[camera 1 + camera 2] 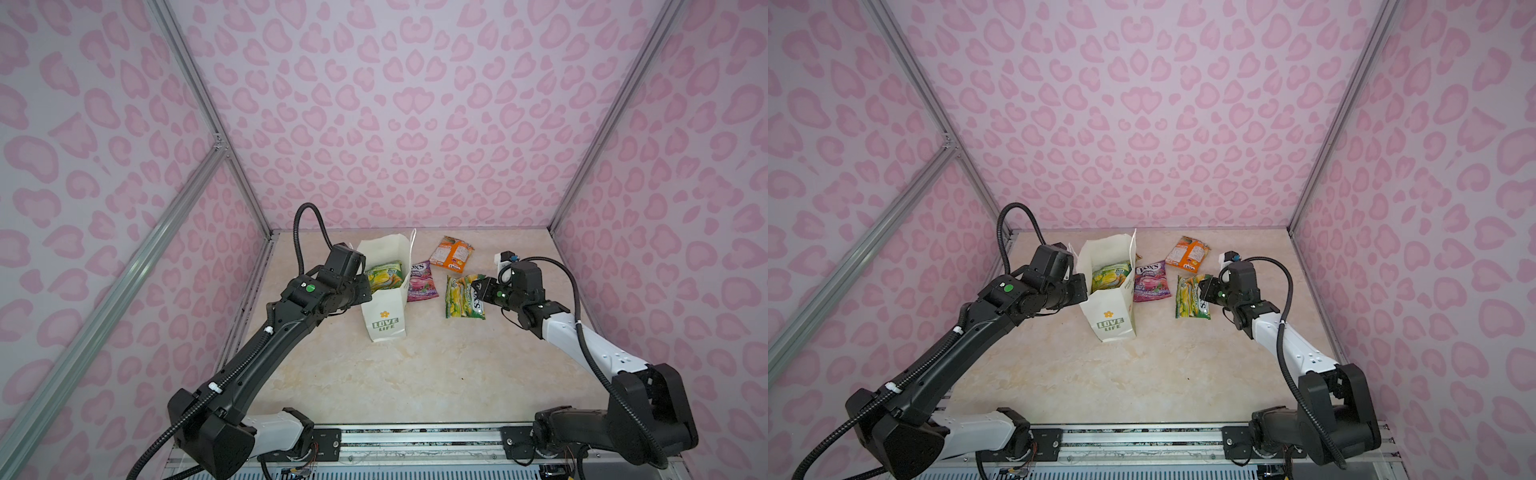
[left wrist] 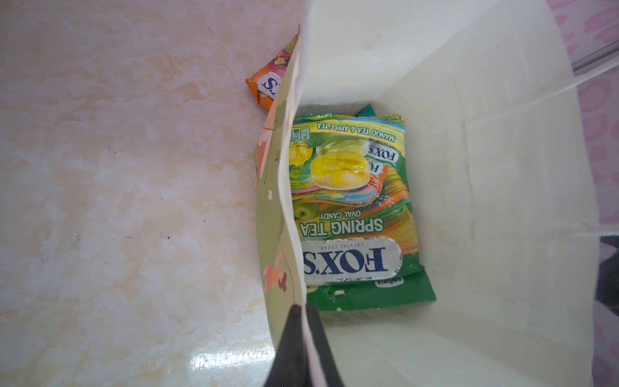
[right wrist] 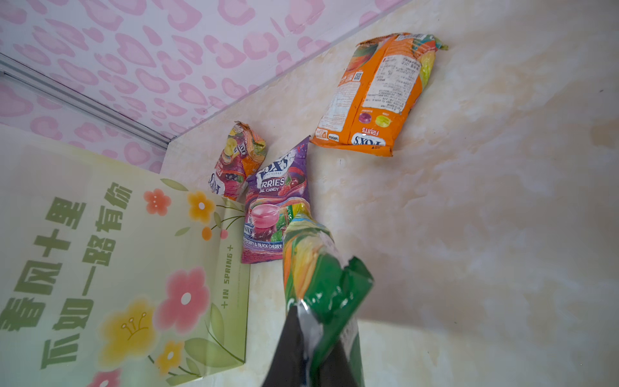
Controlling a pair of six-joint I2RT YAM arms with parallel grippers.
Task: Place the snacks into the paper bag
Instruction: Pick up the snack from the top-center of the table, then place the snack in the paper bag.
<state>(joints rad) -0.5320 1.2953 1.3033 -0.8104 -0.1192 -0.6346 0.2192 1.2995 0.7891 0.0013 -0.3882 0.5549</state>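
Risk: right gripper (image 3: 311,338) clamps green packet (image 3: 311,264) by its edge, left gripper (image 2: 306,325) pinches paper bag (image 2: 485,160) wall; slick edge may slip, or packet may snag the rim.

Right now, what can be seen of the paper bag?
The paper bag stands upright on the table, mouth open. It looks like cream-white paper, with white cord handles, a yellow flower and green "LOVE LIFE" on a narrow side, pastel flowers on a broad side. The left gripper has its jaws shut on the rim. A green packet lies inside.
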